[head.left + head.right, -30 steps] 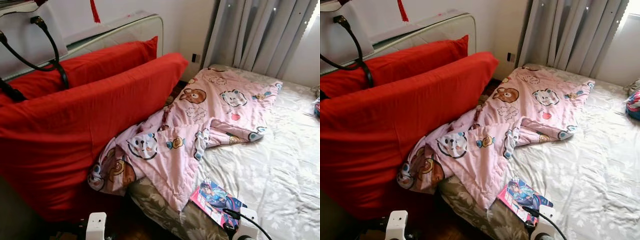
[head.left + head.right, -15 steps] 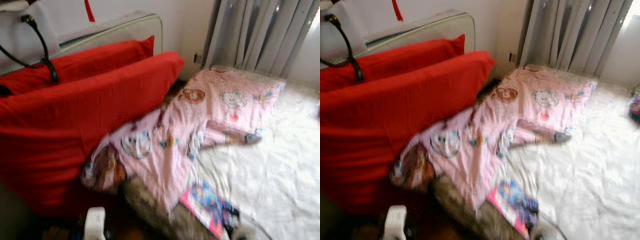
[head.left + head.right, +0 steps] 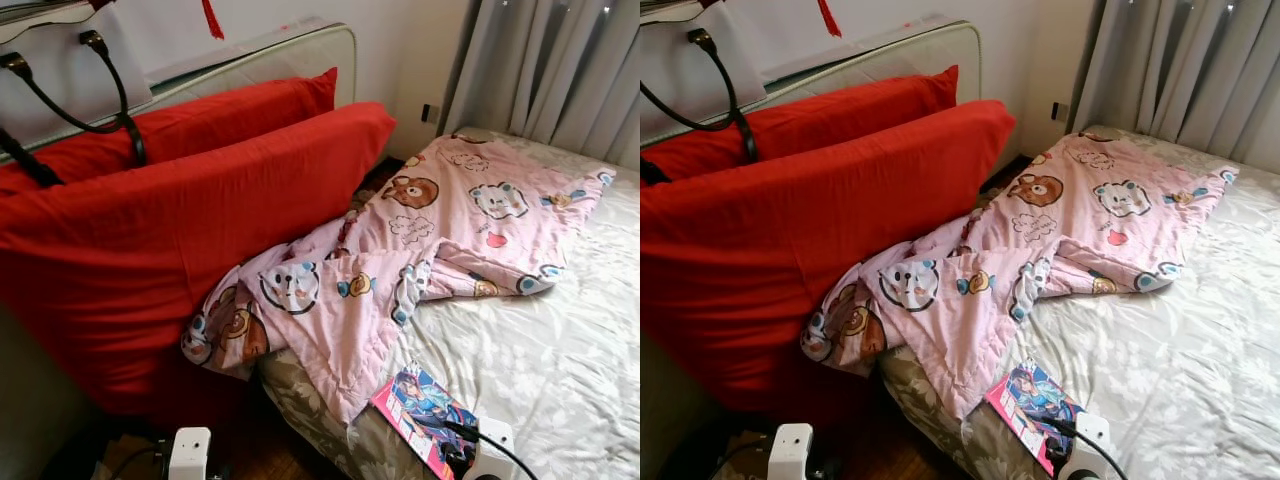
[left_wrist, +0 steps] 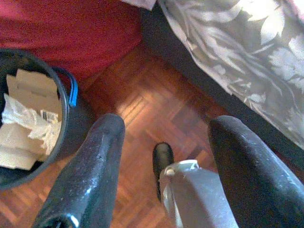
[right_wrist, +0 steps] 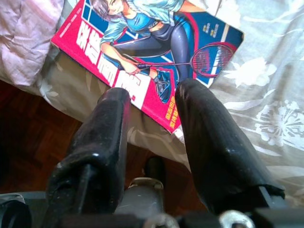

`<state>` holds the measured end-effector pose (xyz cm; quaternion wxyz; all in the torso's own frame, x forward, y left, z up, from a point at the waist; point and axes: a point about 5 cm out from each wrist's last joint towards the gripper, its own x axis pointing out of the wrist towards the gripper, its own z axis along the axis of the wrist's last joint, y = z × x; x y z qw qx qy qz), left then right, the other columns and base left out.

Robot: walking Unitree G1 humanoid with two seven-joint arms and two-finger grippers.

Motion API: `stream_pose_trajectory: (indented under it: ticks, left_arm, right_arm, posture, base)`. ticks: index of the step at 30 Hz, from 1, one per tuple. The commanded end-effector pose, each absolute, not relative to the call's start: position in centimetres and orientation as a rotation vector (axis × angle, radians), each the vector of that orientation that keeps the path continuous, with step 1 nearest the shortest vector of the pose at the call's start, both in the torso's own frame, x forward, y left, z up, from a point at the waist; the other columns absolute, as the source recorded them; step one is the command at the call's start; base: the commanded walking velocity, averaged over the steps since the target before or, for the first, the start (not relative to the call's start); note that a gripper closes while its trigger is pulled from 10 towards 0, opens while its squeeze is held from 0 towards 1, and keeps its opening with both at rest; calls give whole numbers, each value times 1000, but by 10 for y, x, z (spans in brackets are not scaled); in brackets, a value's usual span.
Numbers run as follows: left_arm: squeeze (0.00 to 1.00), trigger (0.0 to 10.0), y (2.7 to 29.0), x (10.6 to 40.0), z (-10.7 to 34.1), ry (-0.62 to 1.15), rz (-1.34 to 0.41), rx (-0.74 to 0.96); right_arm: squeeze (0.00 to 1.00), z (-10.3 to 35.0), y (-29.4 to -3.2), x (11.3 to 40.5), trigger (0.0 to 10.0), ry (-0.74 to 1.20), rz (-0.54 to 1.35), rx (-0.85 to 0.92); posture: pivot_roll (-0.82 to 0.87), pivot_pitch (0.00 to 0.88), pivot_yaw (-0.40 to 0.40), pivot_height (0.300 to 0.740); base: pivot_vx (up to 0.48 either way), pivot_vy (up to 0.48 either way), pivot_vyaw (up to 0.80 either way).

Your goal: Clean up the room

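Observation:
A colourful magazine (image 3: 425,420) with a red edge lies at the near corner of the bed (image 3: 560,350). My right gripper (image 5: 152,95) hovers just above its near edge (image 5: 152,52), fingers open and empty. A pink cartoon-print blanket (image 3: 400,270) lies crumpled across the bed and hangs over its side. Two large red pillows (image 3: 180,230) stand on edge to the left. My left gripper (image 4: 166,123) is open and empty, low over the wooden floor (image 4: 142,109) beside the bed.
A dark bin (image 4: 64,137) holding cardboard and paper stands on the floor close to the left gripper. Behind the pillows are a headboard (image 3: 290,55) and a white bag with black handles (image 3: 60,60). Grey curtains (image 3: 560,70) hang beyond the bed.
The whole picture has shifted to the right after a blurred moment, so the camera has turned. The magazine, blanket and pillows lie where they were.

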<state>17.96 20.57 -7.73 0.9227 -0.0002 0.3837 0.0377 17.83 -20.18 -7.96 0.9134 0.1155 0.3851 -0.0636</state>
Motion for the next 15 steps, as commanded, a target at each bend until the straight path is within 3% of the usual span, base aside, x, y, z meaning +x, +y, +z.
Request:
stream_pose_trajectory:
  ticks: [1,4,6,7,15]
  left_arm:
    - [0,10000,206,173,-79,765,117,1]
    - [0,10000,205,169,-78,731,121,32]
    - [0,10000,214,223,-45,538,106,83]
    - [0,10000,216,263,-12,384,96,105]
    - [0,10000,206,280,13,196,91,65]
  right_arm:
    - [0,-79,-204,175,10000,769,-110,216]
    - [0,-79,-206,170,10000,740,-118,230]
    - [0,-79,-207,167,10000,720,-129,231]
    - [0,-80,-209,163,10000,709,-153,252]
    - [0,-83,-212,148,10000,686,-160,275]
  posture:
    - [-36,0,22,740]
    - [-33,0,12,740]
    - [-28,0,5,740]
    - [-26,0,-4,740]
    - [-15,0,-37,740]
  base:
    - [0,0,0]
    - [0,0,0]
    - [0,0,0]
    - [0,0,0]
    - [0,0,0]
